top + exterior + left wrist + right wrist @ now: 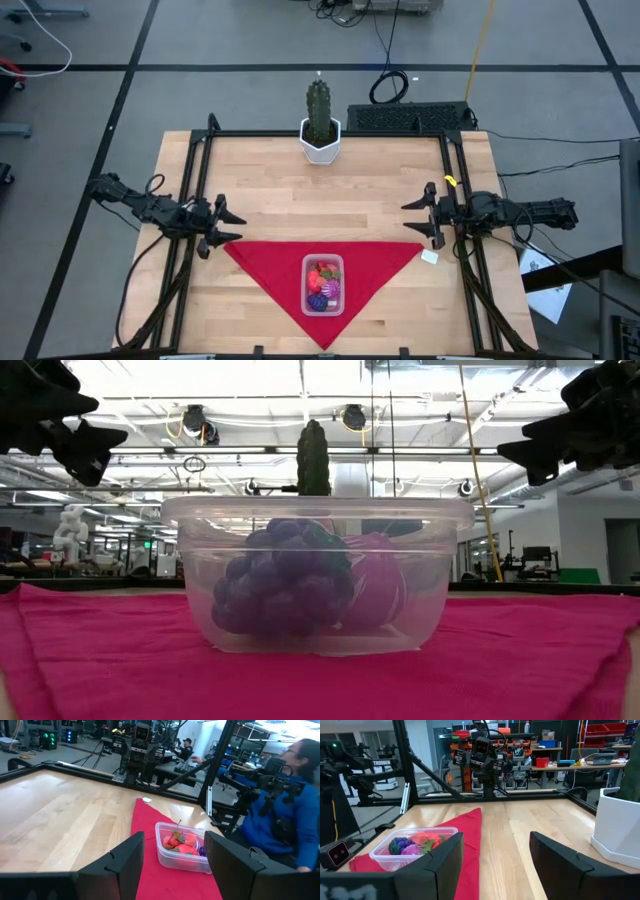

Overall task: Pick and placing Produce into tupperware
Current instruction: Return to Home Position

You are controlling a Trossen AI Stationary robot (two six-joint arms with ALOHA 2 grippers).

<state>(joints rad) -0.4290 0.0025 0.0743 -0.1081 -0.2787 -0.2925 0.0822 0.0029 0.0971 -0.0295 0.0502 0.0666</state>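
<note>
Produce (322,284) is accounted for inside the tupperware (323,259), which sits on the red cloth (270,262) at the near middle of the table (260,190), between the two arms. Contents seen from above: red and pink pieces toward the far end of the container, purple ones toward the near end. The low view confirms a dark purple grape bunch (285,580) against the front wall with a pink piece (377,592) just beside it. No loose piece of produce shows on the cloth or on the bare wood in any view. The left gripper (234,228) hovers at the left edge of the table near the cloth's left corner, well apart from the container; its jaws stand wide with nothing between them. The right gripper (408,215) is at the right edge in mirror position, jaws likewise wide and empty. A cactus (319,105) in a white pot (320,143) stands at the far edge, clear of the work. Judgement: the picking and placing appears finished. No step is left; both arms are already parked, with no contact with the container.
</note>
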